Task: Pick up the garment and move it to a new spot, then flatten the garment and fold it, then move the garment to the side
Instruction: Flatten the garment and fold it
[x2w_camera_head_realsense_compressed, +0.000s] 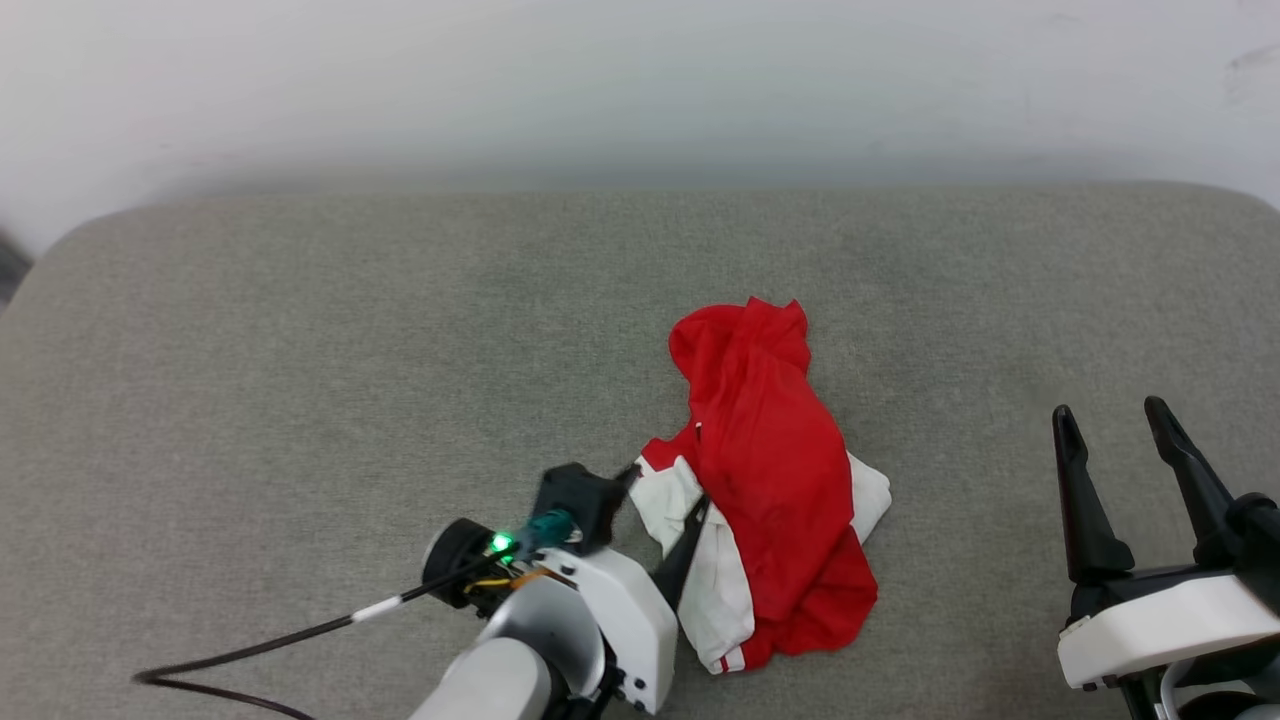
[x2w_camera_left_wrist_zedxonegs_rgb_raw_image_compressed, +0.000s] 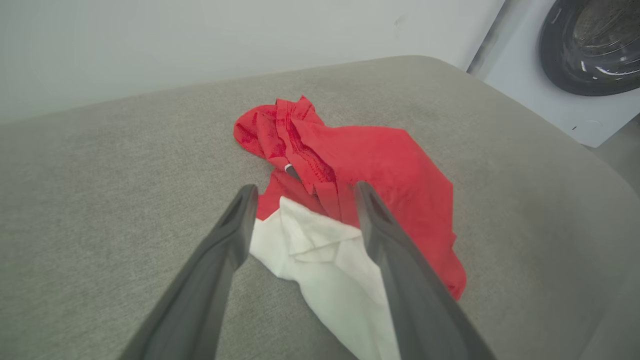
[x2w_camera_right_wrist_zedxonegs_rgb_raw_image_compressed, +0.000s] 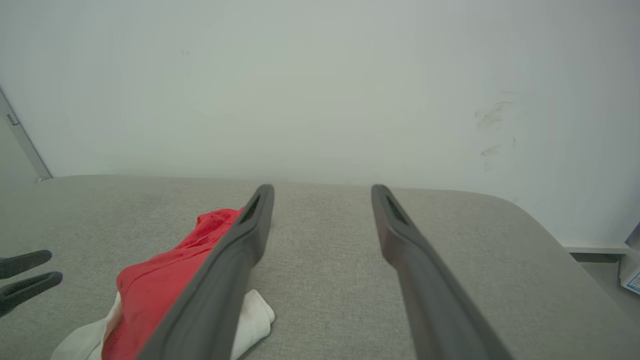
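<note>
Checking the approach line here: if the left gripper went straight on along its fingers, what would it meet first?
Most likely the white sleeve of the crumpled red-and-white fabric shirt on the grey cushion. The open left gripper points right at it. I cannot tell whether the fingertips touch it.

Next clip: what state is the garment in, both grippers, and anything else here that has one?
garment: crumpled in a heap on the grey padded surface, not flattened, not held.
left gripper: open, fingers either side of the garment's white sleeve.
right gripper: open, empty, off to the garment's side.
washing machine: door looks shut.
</note>
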